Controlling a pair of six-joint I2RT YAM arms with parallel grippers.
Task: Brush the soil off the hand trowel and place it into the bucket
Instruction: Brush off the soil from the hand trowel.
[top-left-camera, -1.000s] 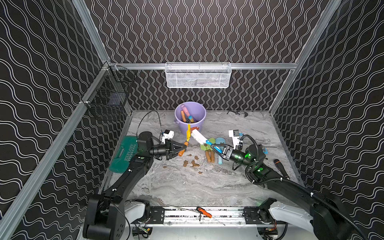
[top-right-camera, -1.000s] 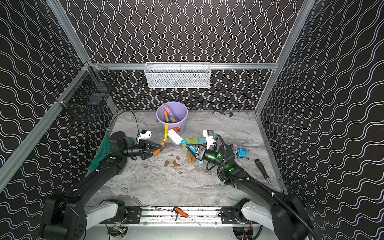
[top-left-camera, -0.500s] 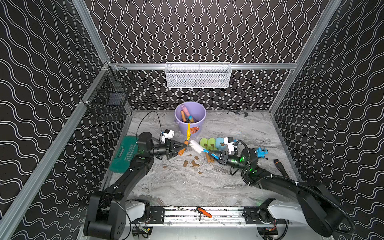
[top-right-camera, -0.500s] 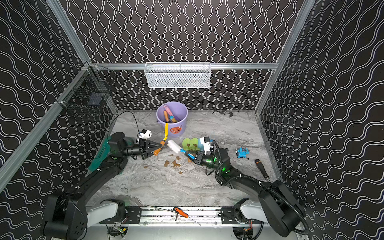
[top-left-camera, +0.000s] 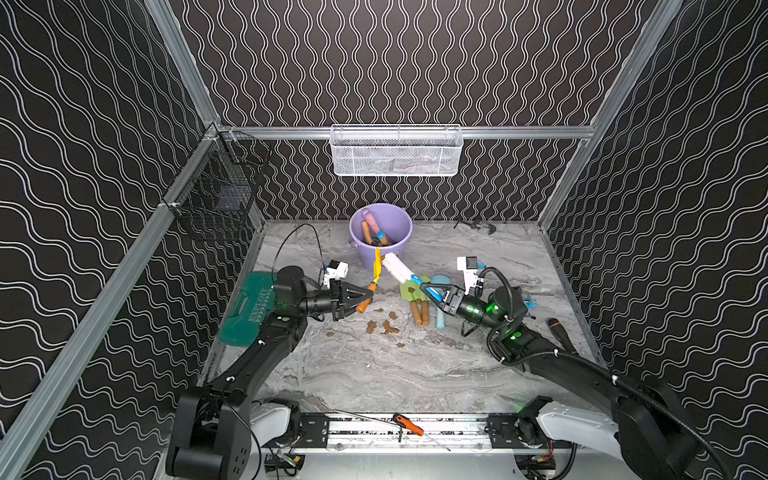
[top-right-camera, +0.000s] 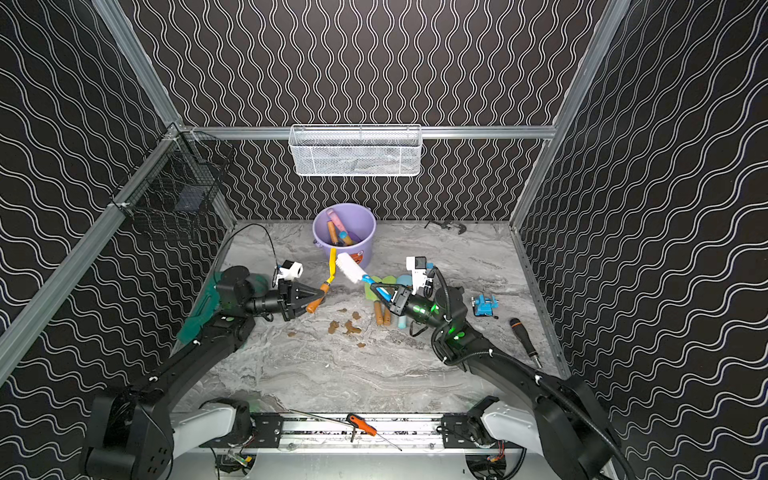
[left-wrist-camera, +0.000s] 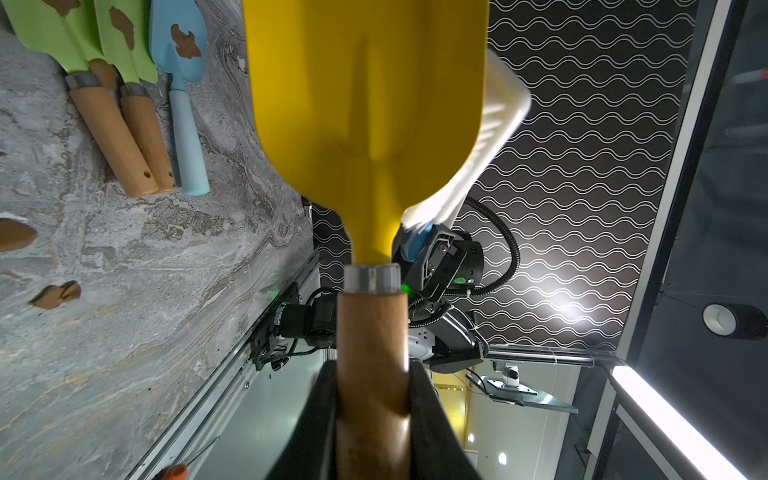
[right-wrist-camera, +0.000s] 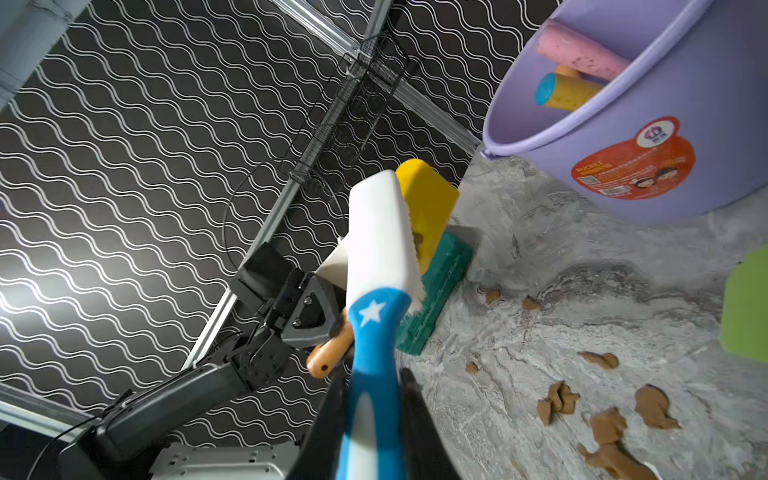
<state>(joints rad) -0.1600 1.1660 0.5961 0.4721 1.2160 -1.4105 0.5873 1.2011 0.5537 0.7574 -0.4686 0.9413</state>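
My left gripper (top-left-camera: 365, 296) (left-wrist-camera: 372, 374) is shut on the wooden handle of a yellow hand trowel (top-left-camera: 377, 266) (left-wrist-camera: 365, 104), blade pointing up in front of the lavender bucket (top-left-camera: 360, 252) (right-wrist-camera: 665, 137). My right gripper (top-left-camera: 432, 291) (right-wrist-camera: 372, 382) is shut on the blue handle of a white brush (top-left-camera: 397, 268) (right-wrist-camera: 378, 232), whose bristles press against the blade (right-wrist-camera: 428, 208). A brown smear shows on the blade beside the bristles. Clumps of soil (top-left-camera: 388, 326) (right-wrist-camera: 606, 428) lie on the table between the arms. Several tool handles stick out of the bucket.
Two green trowels (top-left-camera: 415, 291) and a light blue one (top-left-camera: 438, 286), spotted with soil, lie by my right gripper. A green case (top-left-camera: 249, 307) sits far left, a blue clamp (top-right-camera: 484, 305) and black screwdriver (top-left-camera: 559, 332) right. A white mesh basket (top-left-camera: 395, 151) hangs on the back wall.
The brush swept down the yellow blade toward the handle, then came back up near the blade's top. My left gripper has held the trowel almost still.
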